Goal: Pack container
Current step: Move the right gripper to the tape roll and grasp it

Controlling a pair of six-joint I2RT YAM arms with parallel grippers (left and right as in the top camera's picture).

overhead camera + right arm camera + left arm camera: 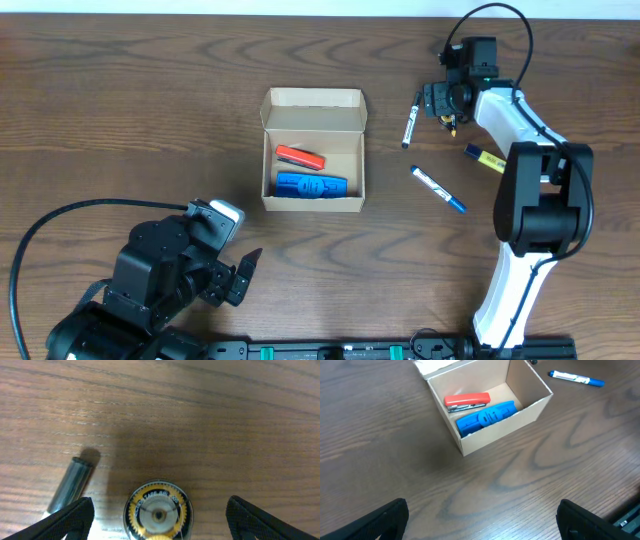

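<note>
The container (312,204) is a small tan cardboard box in the middle of the table, its flap lid open at the back. Inside lie a red stapler (300,158) and a blue object (310,185). The left wrist view shows the container (505,430), the stapler (467,400) and the blue object (486,417). My left gripper (240,275) (482,525) is open and empty, well in front of the box. My right gripper (445,105) (160,522) is open at the far right, its fingers on either side of a round yellow and black tape roll (159,510) on the table.
A black marker (410,120) (72,485) lies just left of the right gripper. A blue marker (438,188) (576,378) lies right of the box. A yellow and blue highlighter (484,157) lies beside the right arm.
</note>
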